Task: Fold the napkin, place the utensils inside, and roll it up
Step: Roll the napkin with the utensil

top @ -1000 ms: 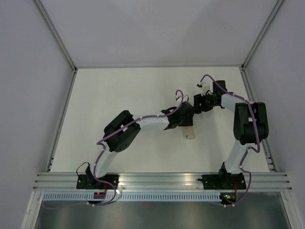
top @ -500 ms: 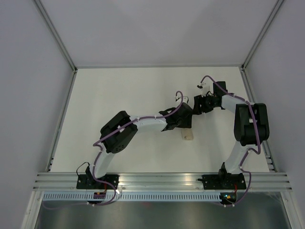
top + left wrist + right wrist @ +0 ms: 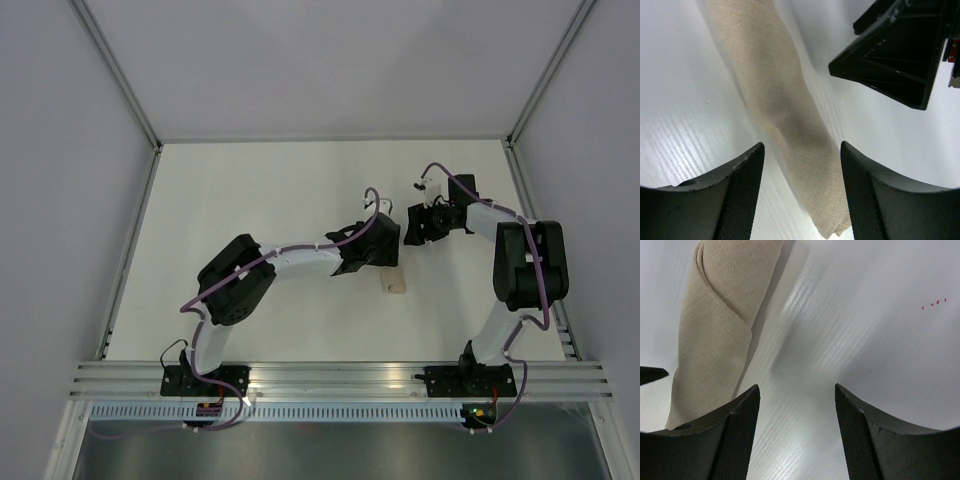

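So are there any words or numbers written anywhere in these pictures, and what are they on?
No text can be read anywhere.
The red specks on the table: four tiny dots, too blurred to read.
The right gripper: faint pale marks on its black side in the left wrist view, too small to read.
The napkin: plain, nothing written.

White table (image 3: pixel 250 190); rolled napkin (image 3: pixel 396 284) lies on it.
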